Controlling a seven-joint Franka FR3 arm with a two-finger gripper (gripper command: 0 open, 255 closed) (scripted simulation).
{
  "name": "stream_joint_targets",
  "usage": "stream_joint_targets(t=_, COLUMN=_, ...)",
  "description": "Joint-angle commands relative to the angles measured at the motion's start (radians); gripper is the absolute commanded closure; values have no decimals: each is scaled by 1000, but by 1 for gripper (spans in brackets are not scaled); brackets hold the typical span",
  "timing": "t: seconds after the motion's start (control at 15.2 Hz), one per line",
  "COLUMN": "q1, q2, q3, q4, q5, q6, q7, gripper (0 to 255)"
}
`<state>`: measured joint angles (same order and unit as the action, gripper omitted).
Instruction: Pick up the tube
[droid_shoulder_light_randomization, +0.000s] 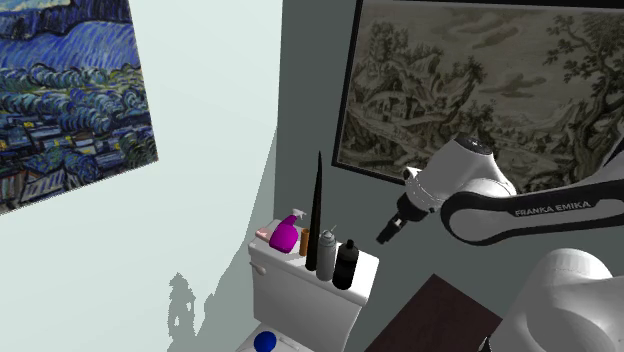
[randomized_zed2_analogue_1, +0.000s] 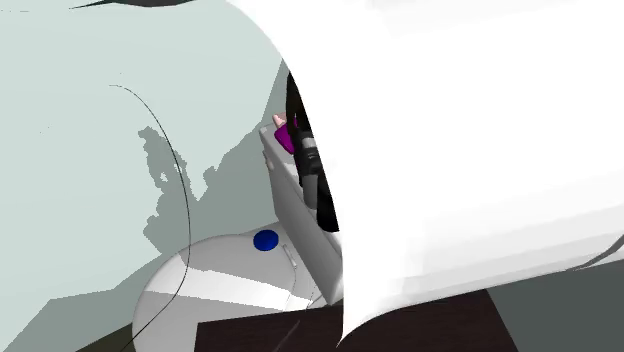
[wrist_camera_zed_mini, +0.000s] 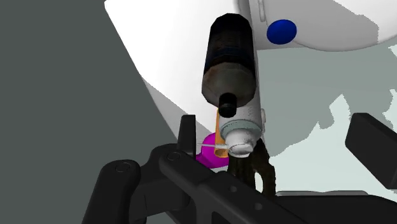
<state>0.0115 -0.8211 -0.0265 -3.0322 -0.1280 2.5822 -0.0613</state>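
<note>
Links (droid_shoulder_light_randomization: 470, 172): white, smooth, rounded shells; a big white dome at the shoulder view's lower right.
Joints (droid_shoulder_light_randomization: 470, 228): black bands between the white shells.
Marking (droid_shoulder_light_randomization: 548, 209): "FRANKA EMIKA", white capitals on a black band.
Gripper (droid_shoulder_light_randomization: 386, 236): all black, slim, on a white wrist.
Fingers (wrist_camera_zed_mini: 186, 132): black, blocky, flat-tipped.
Hand body (wrist_camera_zed_mini: 210, 191): matte black, two round recesses at the wrist view's lower left.
Near shell (randomized_zed2_analogue_1: 450, 150): plain white, unmarked.
</note>
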Motion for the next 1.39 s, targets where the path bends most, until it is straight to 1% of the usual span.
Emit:
stream_joint_targets(t=0.0, q1=-3, q2=13, q3=-3, q4=-10, q5=-4, q6=36, q7=-4, gripper=0)
stream_joint_targets(t=0.13, q1=-3, q2=20, q3=-3, q4=-9, q5=-5, q6=44, q7=-3, gripper=0)
stream_joint_targets(t=0.2, q1=-36, q2=408, q3=-230, q4=-10, q5=-723, q6=571, q7=395, gripper=0)
stream_joint_targets(t=0.26, q1=-269, q2=500, q3=15, q4=-10, q5=-651, q6=714, q7=347, gripper=0)
stream_joint_targets(t=0.33, q1=-254, q2=581, q3=32, q4=27, q5=-645, q6=760, q7=372, gripper=0)
stream_joint_targets(t=0.4, q1=-285, q2=658, q3=35, q4=30, q5=-670, q6=836, q7=374, gripper=0)
stream_joint_targets(t=0.46, q1=-1130, q2=714, q3=986, q4=-1, q5=-220, q6=1025, q7=0, gripper=0)
stream_joint_targets(t=0.53, q1=-1108, q2=871, q3=1051, q4=12, q5=120, q6=1096, q7=-321, gripper=0)
stream_joint_targets(t=0.59, q1=-1002, q2=1009, q3=976, q4=43, q5=282, q6=1180, q7=-514, gripper=0)
stream_joint_targets(t=0.66, q1=-872, q2=1088, q3=838, q4=73, q5=287, q6=1248, q7=-564, gripper=0)
stream_joint_targets(t=0.73, q1=-763, q2=1095, q3=720, q4=78, q5=252, q6=1265, q7=-531, gripper=0)
stream_joint_targets(t=0.86, q1=-722, q2=1151, q3=678, q4=92, q5=266, q6=1305, q7=-560, gripper=0)
stream_joint_targets(t=0.99, q1=-700, q2=1208, q3=654, q4=107, q5=280, q6=1344, q7=-591, gripper=0)
stream_joint_targets(t=1.19, q1=-677, q2=1279, q3=626, q4=128, q5=289, q6=1390, q7=-624, gripper=0)
stream_joint_targets(t=1.32, q1=-676, q2=1279, q3=626, q4=128, q5=288, q6=1390, q7=-624, gripper=0)
